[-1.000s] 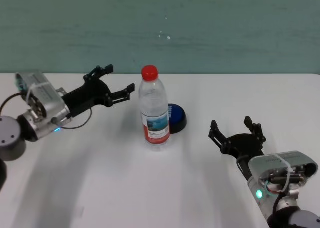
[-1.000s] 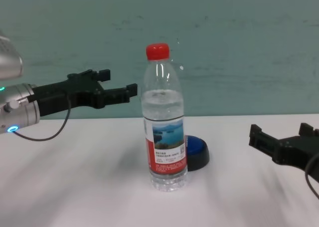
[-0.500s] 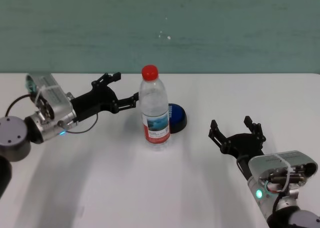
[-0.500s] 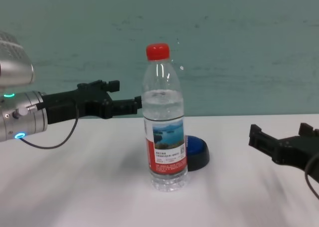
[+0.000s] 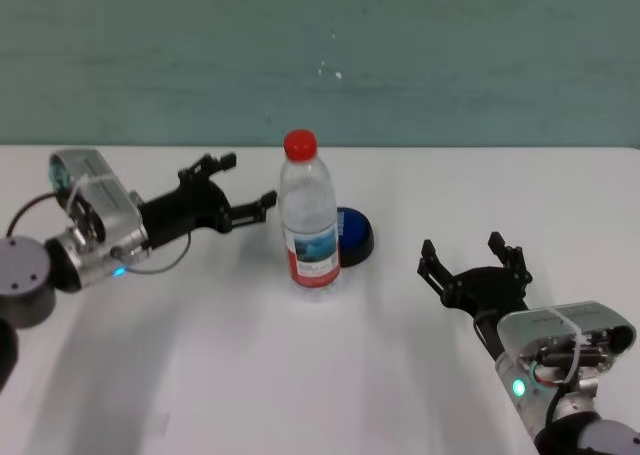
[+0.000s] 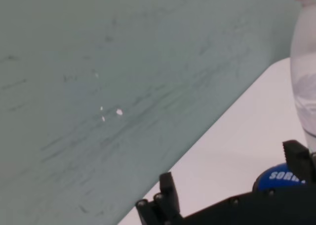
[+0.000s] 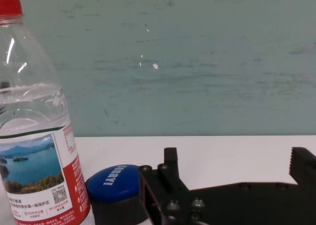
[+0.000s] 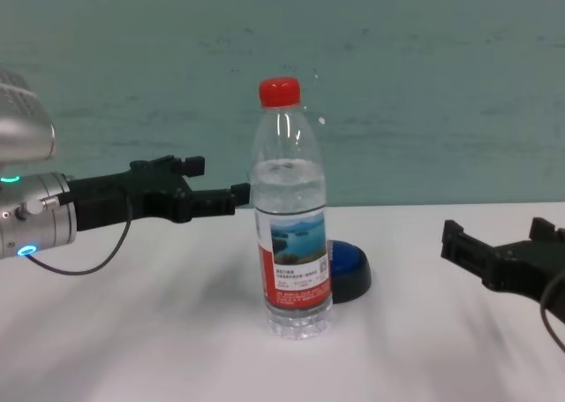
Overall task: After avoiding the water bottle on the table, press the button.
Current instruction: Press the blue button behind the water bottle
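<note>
Two arms reach over the white bench (image 5: 200,375), one from each side. The bottle (image 5: 308,215) stands upright near the middle, with its red cap (image 8: 279,90) on and its red-and-white label (image 8: 295,261) facing the robot. The button (image 5: 353,234) sits just behind the bottle and to its right, very close to its base; whether they touch cannot be told. In the chest view the bottle hides part of the button (image 8: 347,268), leaving its blue dome and black base showing on the right.

The left hand (image 5: 240,187) is held above the bench just left of the bottle, pointing toward it. Its fingers are spread with nothing between them, and the nearer fingertip (image 8: 238,191) lies close to the bottle's side at about the water line. The left wrist view shows the spread finger ends, the blue button (image 6: 282,176) beyond them, and the bottle (image 6: 303,67) at the frame's edge.

The right hand (image 5: 475,259) is low over the bench, well to the right of the bottle and button and nearer the robot, fingers spread and empty. The right wrist view looks past its fingers to the button (image 7: 114,184) and the bottle (image 7: 34,126) beside it.
</note>
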Motion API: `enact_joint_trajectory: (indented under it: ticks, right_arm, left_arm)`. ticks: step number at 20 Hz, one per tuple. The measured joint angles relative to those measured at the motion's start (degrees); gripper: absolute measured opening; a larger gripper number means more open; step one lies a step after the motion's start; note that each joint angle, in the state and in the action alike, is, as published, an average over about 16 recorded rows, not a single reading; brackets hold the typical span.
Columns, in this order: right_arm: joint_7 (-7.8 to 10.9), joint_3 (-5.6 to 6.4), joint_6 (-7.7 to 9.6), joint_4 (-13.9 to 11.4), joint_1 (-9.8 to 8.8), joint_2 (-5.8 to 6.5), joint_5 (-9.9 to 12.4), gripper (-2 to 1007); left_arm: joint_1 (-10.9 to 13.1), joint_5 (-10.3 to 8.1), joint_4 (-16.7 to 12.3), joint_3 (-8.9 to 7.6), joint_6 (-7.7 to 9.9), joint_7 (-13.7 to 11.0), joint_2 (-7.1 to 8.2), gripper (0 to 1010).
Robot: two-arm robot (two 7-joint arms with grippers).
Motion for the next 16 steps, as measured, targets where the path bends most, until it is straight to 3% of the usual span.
enact_joint_trajectory:
  ticks: [16]
  right_arm:
    - [0.0,0.0,0.0,0.0,0.0,0.0,0.0,1003]
  left_arm:
    - [-0.04,-0.38,0.82,1.07,2.13,-1.39,0.66,1000]
